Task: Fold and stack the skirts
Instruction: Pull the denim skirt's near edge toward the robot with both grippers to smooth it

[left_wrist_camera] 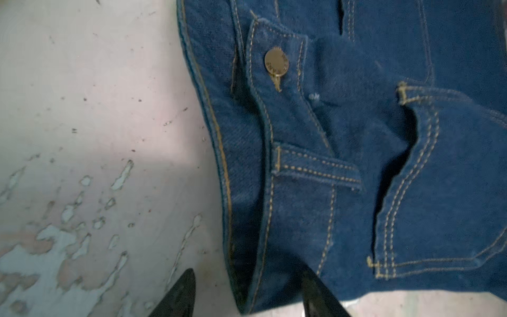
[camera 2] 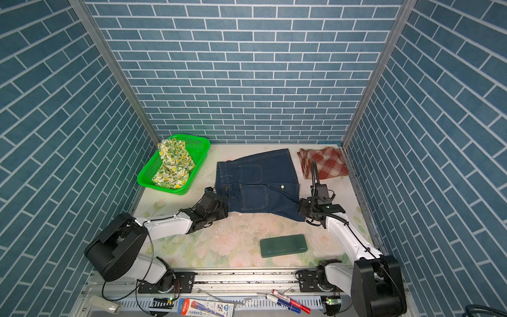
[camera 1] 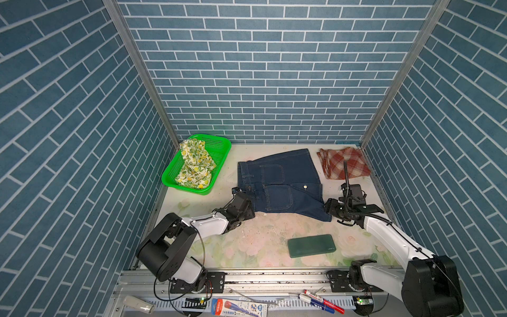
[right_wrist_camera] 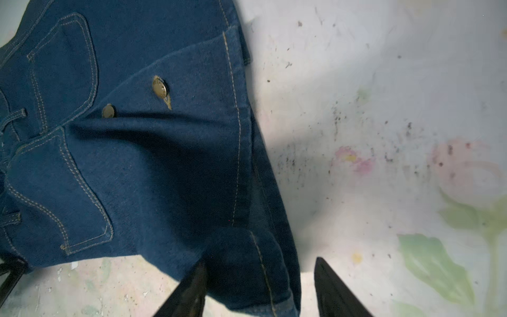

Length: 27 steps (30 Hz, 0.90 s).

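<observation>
Skirt in play: dark blue denim skirt [camera 1: 279, 184] w/ brass buttons & patch pockets, spread flat mid-way on the floral-print table [camera 1: 274, 227], pockets up. Not folded yet; its robot-side edge is a bit rucked.
Left side: left gripper [left_wrist_camera: 248, 274] sits at the denim's robot-side waistband corner. Jaws spread, one tip on bare table, the other over cloth, corner between 'em. No pinch yet.
Right side: right gripper [right_wrist_camera: 260, 264] is at the denim's robot-side hem corner. Jaws spread astride the hem edge, one tip on denim, the other clear of it. Nothing nipped.
Step, my read: grab both robot-side corners, carry 'em over to the far edge, fold in half.
Doing it well: get each lower tip under ALL layers incl. the loose button flap. Close both together, lift level, keep the edge taut btwn arms so stiff denim doesn't sag or skew. Line up edges before letting go.
Plaid: rust-red and cream plaid skirt [camera 1: 343, 163], off the denim's hem side, apart from it. Looks folded, prob. the stack base.
Lemon: cream skirt with lemon-and-leaf print [camera 1: 196, 164], off the denim's waistband side, bunched in the green plastic mesh basket [camera 1: 216, 140]. Not done.
Slab: flat dark green rectangular slab [camera 1: 311, 245], robot-side of the denim, well apart, clear of the fold path.
</observation>
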Each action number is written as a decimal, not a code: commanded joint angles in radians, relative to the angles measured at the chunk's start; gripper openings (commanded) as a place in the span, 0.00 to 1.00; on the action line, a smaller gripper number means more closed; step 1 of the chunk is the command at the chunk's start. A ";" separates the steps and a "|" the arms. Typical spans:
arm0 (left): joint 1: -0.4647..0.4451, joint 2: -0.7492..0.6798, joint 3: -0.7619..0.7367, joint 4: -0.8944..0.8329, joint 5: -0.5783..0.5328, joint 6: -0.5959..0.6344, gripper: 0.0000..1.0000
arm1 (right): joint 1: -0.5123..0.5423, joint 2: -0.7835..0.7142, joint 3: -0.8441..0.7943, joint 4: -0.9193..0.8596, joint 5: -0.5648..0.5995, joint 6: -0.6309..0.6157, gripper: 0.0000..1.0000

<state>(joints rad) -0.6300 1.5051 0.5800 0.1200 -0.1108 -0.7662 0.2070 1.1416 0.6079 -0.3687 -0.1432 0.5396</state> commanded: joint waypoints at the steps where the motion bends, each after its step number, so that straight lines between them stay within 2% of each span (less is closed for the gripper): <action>1: -0.009 0.040 0.029 0.059 -0.017 0.018 0.33 | -0.002 0.017 -0.034 0.051 -0.070 0.039 0.54; 3: -0.009 0.050 0.043 0.068 -0.014 0.019 0.05 | -0.003 0.020 -0.037 0.067 -0.069 0.034 0.39; 4: -0.009 0.048 0.053 0.059 -0.015 0.025 0.00 | -0.003 0.020 -0.032 0.066 -0.063 0.028 0.25; 5: -0.008 0.038 0.064 0.048 -0.018 0.033 0.00 | -0.004 0.017 -0.025 0.064 -0.055 0.021 0.12; 6: -0.008 0.019 0.073 0.031 -0.027 0.037 0.00 | -0.003 0.011 -0.016 0.057 -0.042 0.015 0.03; 7: -0.008 0.000 0.082 0.012 -0.032 0.045 0.00 | -0.004 0.005 -0.005 0.048 -0.032 0.005 0.00; 16: 0.020 -0.236 0.154 -0.237 -0.065 0.100 0.00 | -0.023 -0.012 0.118 -0.026 0.050 -0.077 0.00; 21: 0.049 -0.342 0.083 -0.298 -0.053 0.085 0.00 | -0.022 -0.053 0.129 -0.060 0.125 -0.107 0.00; 27: 0.068 -0.447 -0.035 -0.332 -0.040 0.041 0.00 | -0.022 -0.109 0.067 -0.079 0.142 -0.104 0.00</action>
<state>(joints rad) -0.5800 1.0969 0.5835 -0.1371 -0.1238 -0.7067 0.1902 1.0626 0.7078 -0.4046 -0.0601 0.4629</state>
